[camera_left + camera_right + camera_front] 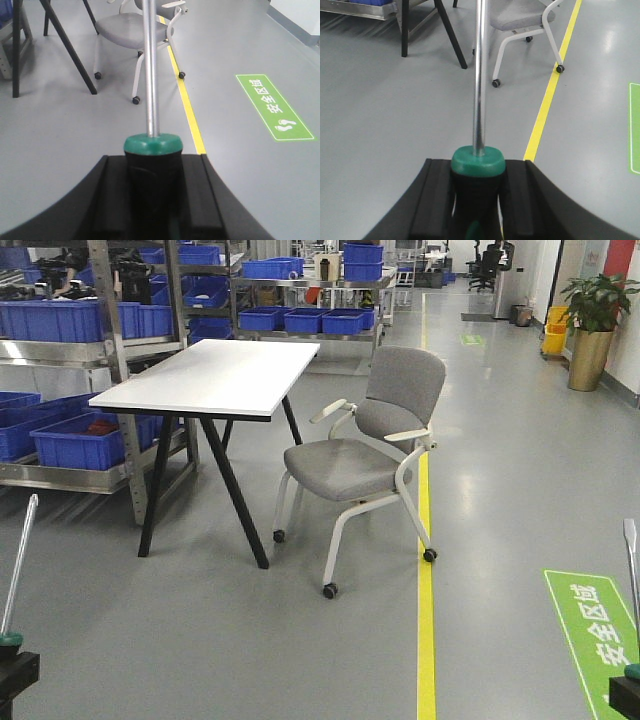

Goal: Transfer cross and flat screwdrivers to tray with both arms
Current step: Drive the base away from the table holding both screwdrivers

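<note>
Green collars sit wedged between black jaws. Left gripper (152, 167) clamps the left screwdriver (150, 75) by its handle; right gripper (477, 172) clamps the right screwdriver (479, 75) likewise. Both silver shafts project straight out past the fingertips, above grey floor (200, 640), towards a chair (350, 465).
</note>
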Robot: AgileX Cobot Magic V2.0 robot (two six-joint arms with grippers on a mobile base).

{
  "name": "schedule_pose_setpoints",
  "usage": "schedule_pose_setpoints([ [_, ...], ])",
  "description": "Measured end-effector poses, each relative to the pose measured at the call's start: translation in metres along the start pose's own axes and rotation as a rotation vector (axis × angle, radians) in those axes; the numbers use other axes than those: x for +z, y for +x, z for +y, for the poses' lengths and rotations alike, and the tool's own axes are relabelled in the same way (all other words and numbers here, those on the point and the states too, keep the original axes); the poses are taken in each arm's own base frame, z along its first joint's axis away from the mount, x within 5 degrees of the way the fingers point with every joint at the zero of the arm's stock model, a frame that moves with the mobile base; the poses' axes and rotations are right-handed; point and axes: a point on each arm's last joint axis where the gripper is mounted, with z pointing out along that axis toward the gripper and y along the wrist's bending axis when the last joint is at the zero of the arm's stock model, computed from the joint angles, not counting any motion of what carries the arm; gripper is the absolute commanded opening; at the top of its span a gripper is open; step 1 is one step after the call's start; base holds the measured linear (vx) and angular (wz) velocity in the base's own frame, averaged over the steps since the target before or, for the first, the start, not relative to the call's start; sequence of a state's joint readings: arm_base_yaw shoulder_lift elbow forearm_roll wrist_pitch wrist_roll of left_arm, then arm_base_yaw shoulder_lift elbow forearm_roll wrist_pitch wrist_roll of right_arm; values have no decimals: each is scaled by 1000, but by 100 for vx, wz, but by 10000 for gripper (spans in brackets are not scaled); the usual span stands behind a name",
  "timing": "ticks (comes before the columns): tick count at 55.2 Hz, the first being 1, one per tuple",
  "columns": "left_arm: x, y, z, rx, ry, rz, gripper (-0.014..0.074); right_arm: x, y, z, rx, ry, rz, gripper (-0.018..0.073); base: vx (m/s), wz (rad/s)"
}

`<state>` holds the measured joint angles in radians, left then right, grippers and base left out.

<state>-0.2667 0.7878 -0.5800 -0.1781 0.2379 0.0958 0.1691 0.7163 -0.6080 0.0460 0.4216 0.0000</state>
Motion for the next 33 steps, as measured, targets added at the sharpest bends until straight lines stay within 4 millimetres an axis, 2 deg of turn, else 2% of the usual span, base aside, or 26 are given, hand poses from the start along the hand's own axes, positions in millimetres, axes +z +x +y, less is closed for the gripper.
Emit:
schedule_pose_setpoints([
  [16,0,0,0,0,0,0,-3,0,0,0,0,0,0,-8,48,6],
  [33,0,0,0,0,0,0,-3,0,0,0,0,0,0,-8,52,35],
])
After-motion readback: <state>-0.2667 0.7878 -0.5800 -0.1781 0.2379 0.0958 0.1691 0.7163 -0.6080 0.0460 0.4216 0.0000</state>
